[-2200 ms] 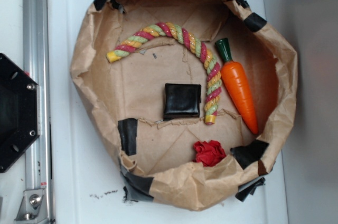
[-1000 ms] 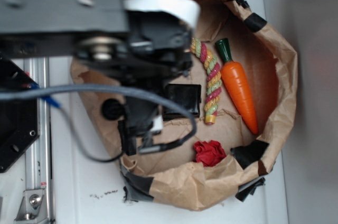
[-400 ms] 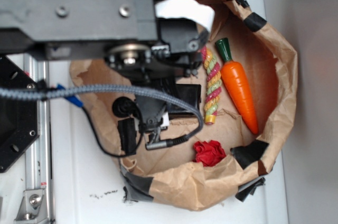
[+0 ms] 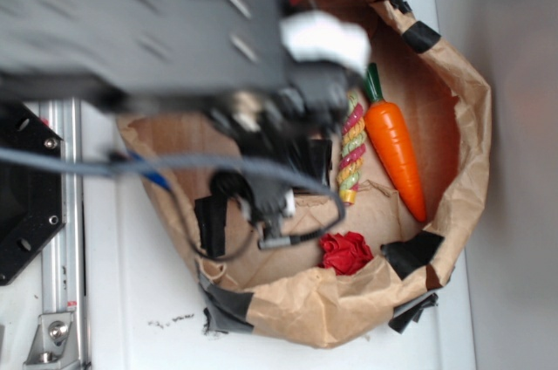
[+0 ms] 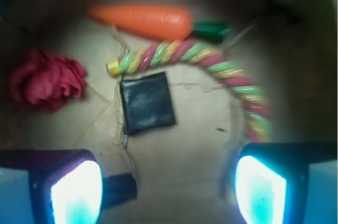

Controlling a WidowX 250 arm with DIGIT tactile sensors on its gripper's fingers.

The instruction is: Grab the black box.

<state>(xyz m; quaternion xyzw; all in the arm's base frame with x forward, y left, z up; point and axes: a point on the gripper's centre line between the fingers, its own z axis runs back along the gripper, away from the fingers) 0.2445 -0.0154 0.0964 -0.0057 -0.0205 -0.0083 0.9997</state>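
Note:
The black box lies flat on the brown paper floor, ahead of my gripper and slightly left of its centre line. The jaws are wide open and empty, hovering above the paper short of the box. The two pads glow at the bottom corners of the wrist view. In the exterior view my blurred arm covers most of the box; only its right edge shows beside the rope. The fingers are hidden under the arm there.
A brown paper bowl with high crumpled walls holds everything. An orange carrot and a striped rope lie beyond the box. A red cloth lies to its left. A black tape patch sits near the left pad. A black hexagonal plate stands outside.
The arm has come in from the upper left over the bowl and moved further right, covering most of the box and rope. It is blurred with motion now.

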